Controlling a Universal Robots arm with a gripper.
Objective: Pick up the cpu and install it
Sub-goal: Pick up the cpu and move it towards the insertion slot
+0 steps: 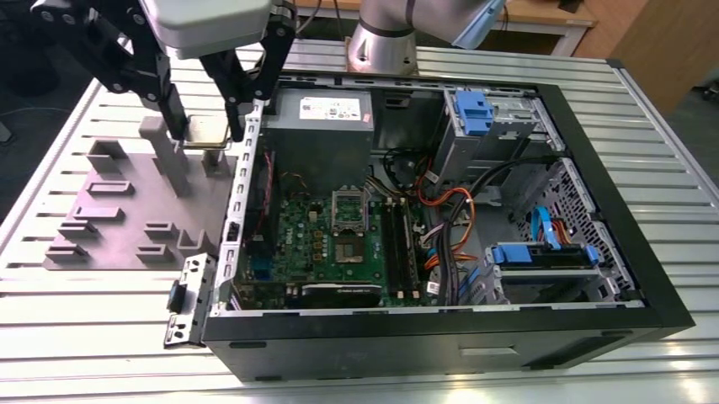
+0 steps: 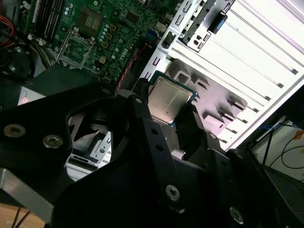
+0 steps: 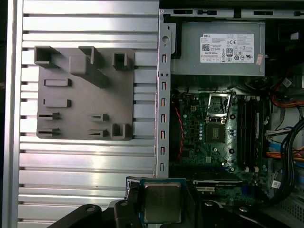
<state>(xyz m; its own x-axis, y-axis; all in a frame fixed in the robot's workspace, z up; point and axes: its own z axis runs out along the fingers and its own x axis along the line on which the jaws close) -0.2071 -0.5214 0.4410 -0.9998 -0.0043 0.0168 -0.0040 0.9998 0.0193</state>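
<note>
In the exterior view my gripper [image 1: 207, 133] is clamped on the cpu [image 1: 211, 131], one black finger at each side, and the chip lies flat with its silver top upward; it hangs outside the computer case [image 1: 450, 337], just beside the case wall on the exterior view's left, over the far corner of the grey fixture plate [image 1: 113, 210] near its tall post; whether the chip touches that post I cannot tell; the fixture plate lies on the slatted metal table [image 1: 67, 337], and the green motherboard [image 1: 326, 252] inside the case carries the socket frame [image 1: 350, 209], well apart from the chip. In the second wrist view my fingers [image 2: 138, 116] press on two opposite edges of the cpu [image 2: 168, 97], whose pale metal top and thin green rim show between them; the fixture plate [image 2: 216, 116] lies beyond the chip, and the motherboard [image 2: 114, 28] with the socket frame [image 2: 71, 47] sits away to one side. In the first wrist view the cpu [image 3: 162, 202] sits square between my fingers [image 3: 134, 202], over the case wall where the table [image 3: 85, 166] meets the motherboard [image 3: 194, 128]; the socket frame [image 3: 219, 105] stands apart from it, near the power supply [image 3: 218, 47]; the fixture plate [image 3: 76, 128] lies flat on the table.
</note>
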